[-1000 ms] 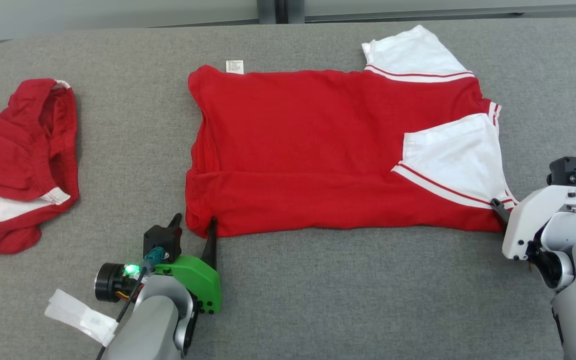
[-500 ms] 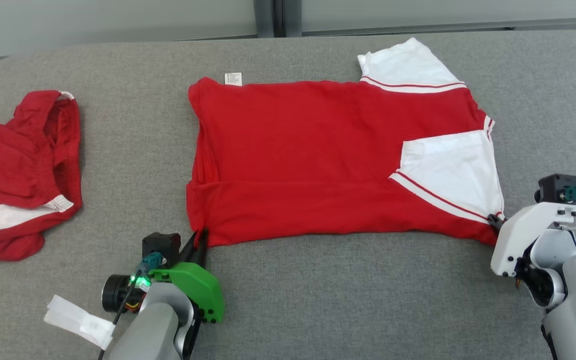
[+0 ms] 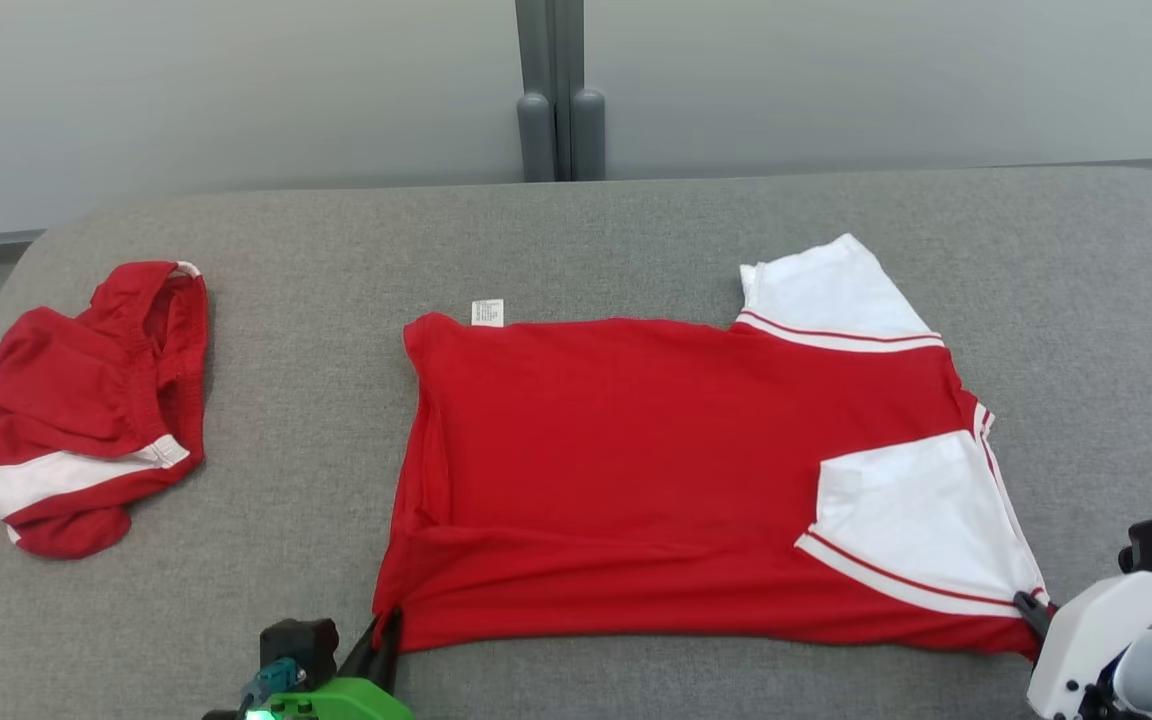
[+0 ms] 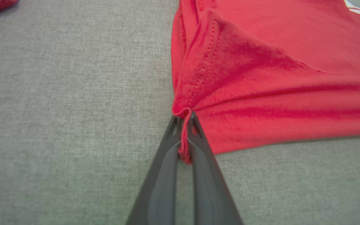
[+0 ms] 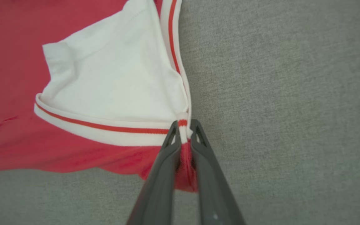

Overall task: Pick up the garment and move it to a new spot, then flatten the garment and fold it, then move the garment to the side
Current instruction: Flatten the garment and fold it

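– so, which step?
– folding, likely. garment (image 3: 636, 470) spread flat mid-frame; left gripper (image 4: 183, 120) clamped on its lower-left corner, right gripper (image 5: 184, 125) pinching the lower-right one.
– next?
– probably let go of both corners, pull back.

The left hand (image 4: 183, 120) pinches the red garment's (image 4: 261, 78) corner (hem bunched) over grey cloth (image 4: 73, 109).
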Controlling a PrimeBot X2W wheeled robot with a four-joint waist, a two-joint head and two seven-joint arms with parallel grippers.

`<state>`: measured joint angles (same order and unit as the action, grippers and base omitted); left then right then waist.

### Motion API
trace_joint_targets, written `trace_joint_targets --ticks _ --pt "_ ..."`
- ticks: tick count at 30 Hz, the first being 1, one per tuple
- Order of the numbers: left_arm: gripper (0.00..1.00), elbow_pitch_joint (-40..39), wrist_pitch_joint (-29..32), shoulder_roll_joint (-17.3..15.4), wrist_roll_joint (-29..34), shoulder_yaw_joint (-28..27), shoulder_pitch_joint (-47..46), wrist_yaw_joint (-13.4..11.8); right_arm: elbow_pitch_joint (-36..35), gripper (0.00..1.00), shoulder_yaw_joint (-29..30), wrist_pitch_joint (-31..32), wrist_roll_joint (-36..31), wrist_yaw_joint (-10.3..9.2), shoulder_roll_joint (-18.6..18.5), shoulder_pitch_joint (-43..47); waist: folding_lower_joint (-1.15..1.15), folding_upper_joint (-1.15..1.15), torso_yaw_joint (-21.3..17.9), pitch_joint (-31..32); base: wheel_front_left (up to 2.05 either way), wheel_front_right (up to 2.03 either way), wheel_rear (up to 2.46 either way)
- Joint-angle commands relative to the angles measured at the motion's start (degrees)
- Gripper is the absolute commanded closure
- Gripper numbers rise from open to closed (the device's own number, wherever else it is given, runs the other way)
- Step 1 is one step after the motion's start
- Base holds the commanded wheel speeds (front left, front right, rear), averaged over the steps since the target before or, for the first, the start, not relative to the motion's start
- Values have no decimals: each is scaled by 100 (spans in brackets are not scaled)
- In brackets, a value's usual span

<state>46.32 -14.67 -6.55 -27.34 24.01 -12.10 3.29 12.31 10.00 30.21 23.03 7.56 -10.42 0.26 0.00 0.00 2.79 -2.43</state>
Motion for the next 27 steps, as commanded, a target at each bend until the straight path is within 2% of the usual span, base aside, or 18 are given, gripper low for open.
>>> trace_joint_targets --ticks 1,3,4,5,10,15,19,22,27 --pt "100 -63 46 -119 -32 -51 201 -89 -40 100 85 32 -14 -14 20 181 0 0 14 157 0 0 0" --pt "100 -170 116 -129 -100 -53 381 -109 -48 100 157 31 -99 -14 105 338 0 0 29 216 0 0 0" --pt "56 -239 137 -142 -113 -47 452 -128 -38 71 156 41 -147 -14 141 407 0 0 36 241 0 0 0" --pt "0 -282 170 -138 -137 -44 508 -129 -19 0 159 36 -163 -14 179 448 0 0 42 263 0 0 0" --pt "0 -574 291 -154 -175 -36 703 -262 -35 0 153 -76 -281 -11 289 434 0 0 46 345 0 0 0" --pt "0 -908 476 -348 -187 -103 663 -401 -195 0 180 -3 -295 -11 143 199 0 0 49 377 0 0 0" --pt "0 -1214 839 -549 -189 -125 333 -412 -333 0 242 243 -359 -11 -32 -94 0 0 61 357 0 0 0" --pt "0 -1381 1355 -688 -258 -130 -111 -342 -370 0 116 556 -453 -11 -265 -530 0 0 74 273 0 0 0" --pt "0 -1337 1985 -575 -389 -167 -1038 -267 -153 0 -231 873 -431 -11 -446 -1493 0 0 63 -105 0 0 0"
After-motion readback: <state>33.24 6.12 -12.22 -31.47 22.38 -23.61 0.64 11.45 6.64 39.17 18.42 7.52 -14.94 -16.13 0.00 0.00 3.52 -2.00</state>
